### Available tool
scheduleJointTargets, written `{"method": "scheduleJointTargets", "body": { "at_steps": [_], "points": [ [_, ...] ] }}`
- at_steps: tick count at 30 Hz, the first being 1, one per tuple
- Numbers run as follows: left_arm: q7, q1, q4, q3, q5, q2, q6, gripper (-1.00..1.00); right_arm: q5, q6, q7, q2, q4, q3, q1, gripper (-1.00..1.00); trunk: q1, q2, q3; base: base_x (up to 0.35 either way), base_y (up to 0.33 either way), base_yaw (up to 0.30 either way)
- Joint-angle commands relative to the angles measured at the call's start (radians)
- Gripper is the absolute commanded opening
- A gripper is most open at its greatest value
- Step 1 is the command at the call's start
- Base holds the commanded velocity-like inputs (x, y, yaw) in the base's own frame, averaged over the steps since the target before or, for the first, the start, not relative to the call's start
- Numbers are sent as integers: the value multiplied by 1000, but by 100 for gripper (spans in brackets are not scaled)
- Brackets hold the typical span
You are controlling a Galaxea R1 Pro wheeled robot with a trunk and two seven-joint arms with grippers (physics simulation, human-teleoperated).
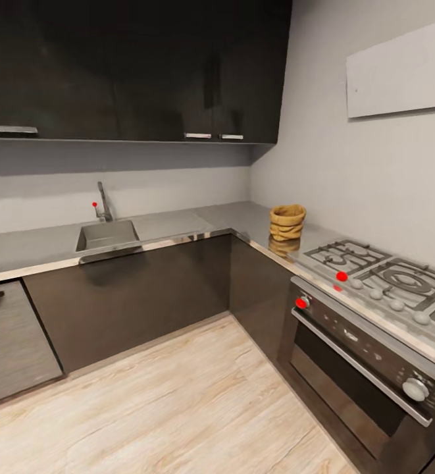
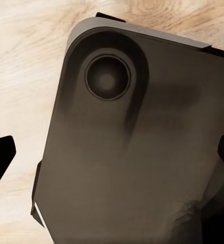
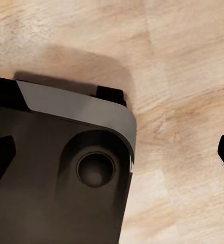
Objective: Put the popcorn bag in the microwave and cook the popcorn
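- Your popcorn bag (image 1: 287, 222) sits on the countertop (image 1: 178, 224), in the corner stretch just beside the gas hob (image 1: 382, 276), well apart from both of your grippers, which hang low over the wooden floor (image 1: 178, 408) by the robot's base (image 2: 137, 152).
- It's a small mustard-tan sack, upright, with a thick rolled rim and ribbed sides; its reflection shows in the glossy slab under it.
- Expect it to be light and soft: it will likely crumple if you squeeze hard, and tip if you nudge it.
- Best hold, I'd judge, is across the rolled rim, or a gentle pinch on the upper body, keeping the mouth up.
- Left gripper (image 2: 112, 157): dark fingertips at each wrist-view edge, spread wide, nothing between them.
- Right gripper (image 3: 112, 152): same story, fingers wide apart, holding nothing.
- The sink (image 1: 107, 235) lies far from the bag along the other run.
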Motion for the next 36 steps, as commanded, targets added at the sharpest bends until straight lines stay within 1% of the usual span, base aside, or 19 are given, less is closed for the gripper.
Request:
{"method": "scheduleJointTargets", "body": {
  "at_steps": [1, 14, 36],
  "points": [
    [-1, 1, -2, 2, 4, 1, 0, 100, 8, -5, -5, 0, 3, 0, -1, 100, 0, 0, -1, 261, 0, 0],
    [-4, 1, 0, 0, 4, 2, 7, 100, 8, -2, 0, 1, 4, -1, -1, 100, 0, 0, -1, 314, 11, 0],
    [-5, 1, 0, -1, 3, 4, 10, 100, 6, -2, 0, 1, 4, 0, -1, 100, 0, 0, -1, 319, 118, 0]
  ]
}}
